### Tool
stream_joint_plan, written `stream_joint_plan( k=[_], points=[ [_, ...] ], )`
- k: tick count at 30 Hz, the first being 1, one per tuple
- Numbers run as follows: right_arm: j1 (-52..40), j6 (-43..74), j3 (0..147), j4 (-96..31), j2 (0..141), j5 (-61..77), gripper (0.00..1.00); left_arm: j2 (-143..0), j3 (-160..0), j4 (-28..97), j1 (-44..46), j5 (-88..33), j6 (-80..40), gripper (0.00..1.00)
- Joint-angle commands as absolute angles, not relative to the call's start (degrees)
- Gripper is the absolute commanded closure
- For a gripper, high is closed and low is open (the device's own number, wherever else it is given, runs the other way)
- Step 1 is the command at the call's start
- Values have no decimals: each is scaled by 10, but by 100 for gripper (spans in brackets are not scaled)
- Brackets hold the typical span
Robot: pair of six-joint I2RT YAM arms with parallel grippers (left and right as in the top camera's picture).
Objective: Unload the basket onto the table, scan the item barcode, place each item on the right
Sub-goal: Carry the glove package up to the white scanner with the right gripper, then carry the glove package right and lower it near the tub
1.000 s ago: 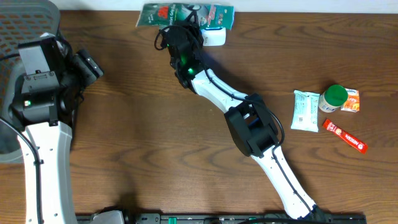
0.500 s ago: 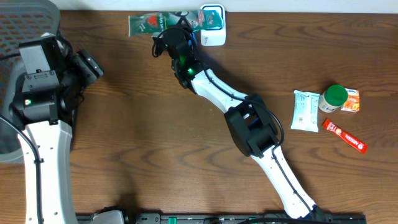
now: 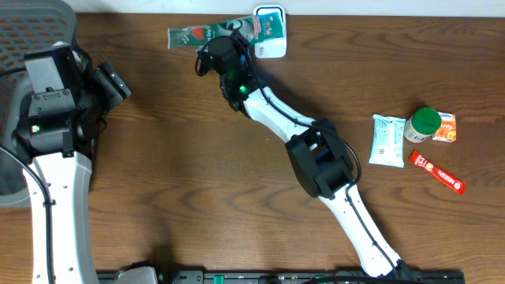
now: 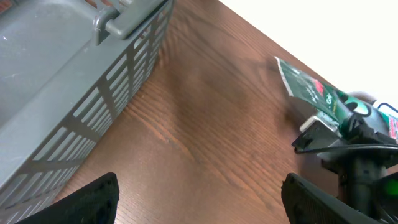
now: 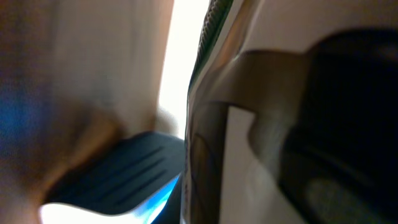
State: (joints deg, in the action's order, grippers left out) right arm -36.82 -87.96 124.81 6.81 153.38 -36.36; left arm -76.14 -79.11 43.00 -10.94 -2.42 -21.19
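Green flat foil packet (image 3: 193,35), light, limp and slick, likely best pinched by one edge, hangs at the far side of the wooden table (image 3: 197,158) beside the white barcode scanner (image 3: 271,45), clamped in the closed right pincer (image 3: 227,38), while the left pincer (image 3: 117,84) gapes wide and empty.

Overhead, left wrist evenly lit, sharp; right wrist badly blurred, packet (image 5: 211,18) out of focus, backlit glare

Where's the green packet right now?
In the overhead view the green packet is at the far edge of the table, pinched by the right tool, its right end at the white scanner.
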Motion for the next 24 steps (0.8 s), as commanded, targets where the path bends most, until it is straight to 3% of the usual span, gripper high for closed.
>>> stream_joint_plan(
  k=[1, 6, 13, 16, 24],
  points=[
    [-362, -796, 1256, 39, 1530, -360, 99, -768, -794, 428, -112, -19, -211, 16],
    [-362, -761, 1256, 27, 1529, -377, 99, -768, -794, 428, -112, -19, -211, 16],
    [-363, -758, 1256, 123, 1524, -403, 99, -768, -794, 428, -112, -19, -211, 16],
    [-364, -703, 1256, 124, 1498, -402, 99, -768, -794, 428, -112, -19, -211, 16],
    [-356, -408, 1256, -137, 1313, -258, 99, -768, -794, 428, -112, -19, -211, 16]
  ],
)
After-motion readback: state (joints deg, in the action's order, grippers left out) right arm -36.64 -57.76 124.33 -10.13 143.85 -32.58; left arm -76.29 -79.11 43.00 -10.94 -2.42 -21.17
